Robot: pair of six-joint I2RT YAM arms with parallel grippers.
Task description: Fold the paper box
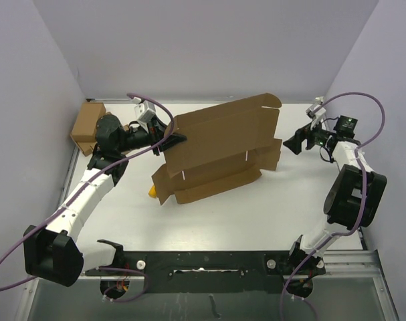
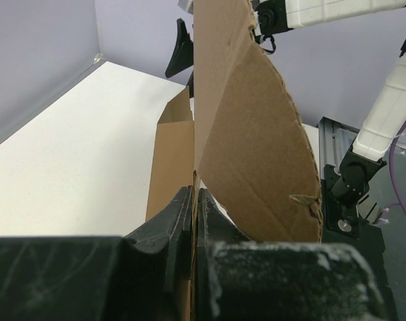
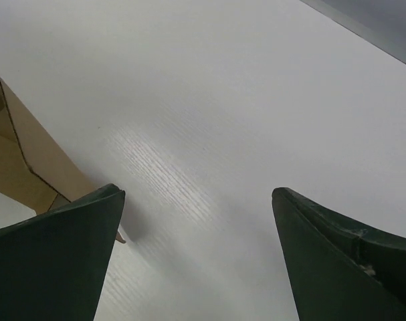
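The paper box (image 1: 219, 150) sits partly unfolded near the middle of the bench (image 1: 269, 214), with its large panel raised off the surface. The left gripper (image 1: 178, 139) is pressed together on the box's left edge, pinching the cardboard. The right gripper (image 1: 293, 144) hangs just beside the box's right end, spread wide and holding nothing. A small yellow cylinder (image 1: 152, 192) lies by the box's near-left corner.

No writing can be read anywhere; the paper box (image 1: 223, 147) shows plain brown cardboard, no print or label.
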